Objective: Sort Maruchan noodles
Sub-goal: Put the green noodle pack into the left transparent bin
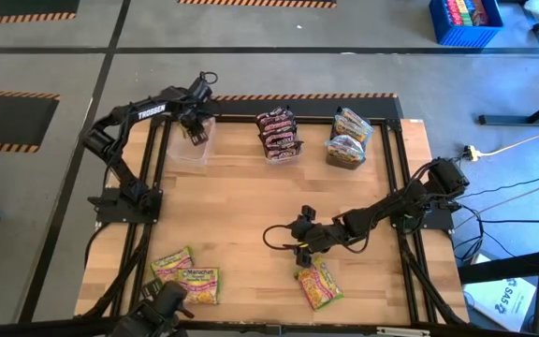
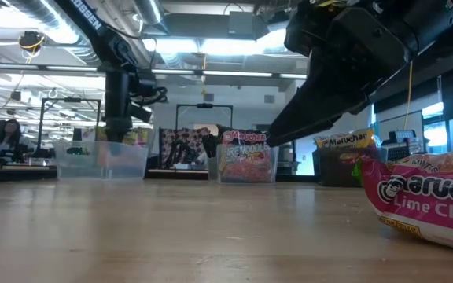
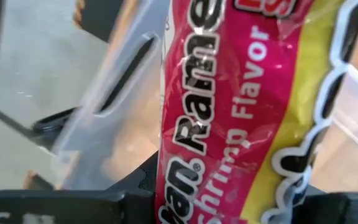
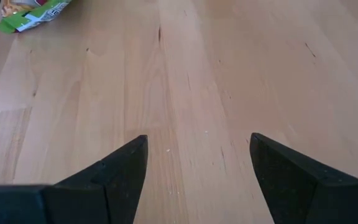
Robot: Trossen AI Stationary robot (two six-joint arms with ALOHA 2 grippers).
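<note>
The left end effector [image 1: 197,134] hangs over the clear tub [image 1: 191,150] at the bench's [image 1: 241,206] far left corner, clamped on a pink-and-yellow packet [image 3: 241,112] reading "Ramen" and "Shrimp Flavor". The right end effector [image 1: 300,251] hovers near the bench's front edge, fingers spread wide and holding nothing, just beside one Maruchan packet [image 1: 318,283], marked "Lime Chili". Two more packets [image 1: 187,277] lie at the front left corner. Along the far edge, the middle clear tub [image 1: 281,136] holds dark maroon packets; the dark tub [image 1: 348,152] holds yellow "Maruchan" ones.
</note>
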